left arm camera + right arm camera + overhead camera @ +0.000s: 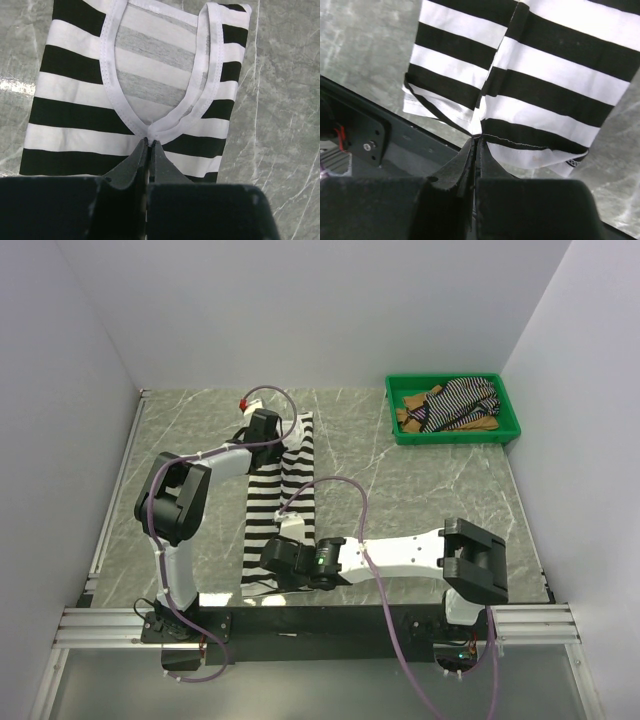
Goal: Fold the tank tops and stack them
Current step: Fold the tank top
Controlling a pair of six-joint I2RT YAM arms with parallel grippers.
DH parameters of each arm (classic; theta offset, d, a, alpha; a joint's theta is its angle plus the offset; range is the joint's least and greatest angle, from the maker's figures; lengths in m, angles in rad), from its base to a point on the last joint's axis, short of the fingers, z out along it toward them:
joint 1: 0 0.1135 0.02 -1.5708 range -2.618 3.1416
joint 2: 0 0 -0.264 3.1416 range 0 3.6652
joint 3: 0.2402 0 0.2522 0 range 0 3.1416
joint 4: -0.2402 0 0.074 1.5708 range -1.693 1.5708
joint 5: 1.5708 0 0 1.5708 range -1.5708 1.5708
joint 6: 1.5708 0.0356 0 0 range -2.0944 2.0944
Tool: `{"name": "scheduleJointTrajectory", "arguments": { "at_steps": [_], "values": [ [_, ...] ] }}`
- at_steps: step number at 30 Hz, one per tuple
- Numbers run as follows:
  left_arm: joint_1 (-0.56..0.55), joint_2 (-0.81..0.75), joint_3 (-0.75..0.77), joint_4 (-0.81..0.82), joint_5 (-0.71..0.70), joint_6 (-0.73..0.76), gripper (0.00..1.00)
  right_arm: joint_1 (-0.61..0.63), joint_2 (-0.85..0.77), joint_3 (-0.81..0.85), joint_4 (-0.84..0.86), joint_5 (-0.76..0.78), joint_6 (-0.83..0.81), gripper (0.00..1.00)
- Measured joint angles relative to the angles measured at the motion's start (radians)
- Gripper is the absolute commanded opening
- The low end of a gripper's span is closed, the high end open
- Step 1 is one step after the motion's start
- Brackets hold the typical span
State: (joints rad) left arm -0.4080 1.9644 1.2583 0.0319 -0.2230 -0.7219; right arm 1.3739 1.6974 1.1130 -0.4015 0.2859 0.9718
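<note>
L fingers (134, 165) are pressed together, nipping the white neck trim at the bottom of the V on the wide-stripe top (262, 512). That top lies on the desk (400, 500) btwn the arms as a long narrow strip, neck end far, hem end at the near edge. R fingers (459, 167) are also closed, pinching the hem w/ a fold of cloth gathered at the tips. Far R, the tray (455, 436) holds the thin-stripe top (465, 400) and tan top (410, 408), well apart from both arms.
</note>
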Motion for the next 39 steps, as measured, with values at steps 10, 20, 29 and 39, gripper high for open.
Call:
{"name": "scheduleJointTrajectory", "arguments": {
  "at_steps": [10,20,29,39],
  "values": [
    [0.007,-0.001,0.000,-0.014,0.017,0.003,0.58,-0.006,0.004,-0.004,0.045,-0.037,-0.013,0.48],
    [0.012,-0.136,0.032,-0.176,-0.020,-0.040,0.59,-0.069,-0.289,-0.173,0.050,-0.026,-0.007,0.54],
    [0.015,-0.681,-0.389,-0.367,-0.062,-0.227,0.56,-0.222,-0.539,-0.482,0.153,-0.131,0.042,0.54],
    [0.015,-0.974,-0.722,-0.597,0.066,-0.361,0.46,-0.243,-0.504,-0.565,0.279,-0.276,0.063,0.57]
  ]
}}
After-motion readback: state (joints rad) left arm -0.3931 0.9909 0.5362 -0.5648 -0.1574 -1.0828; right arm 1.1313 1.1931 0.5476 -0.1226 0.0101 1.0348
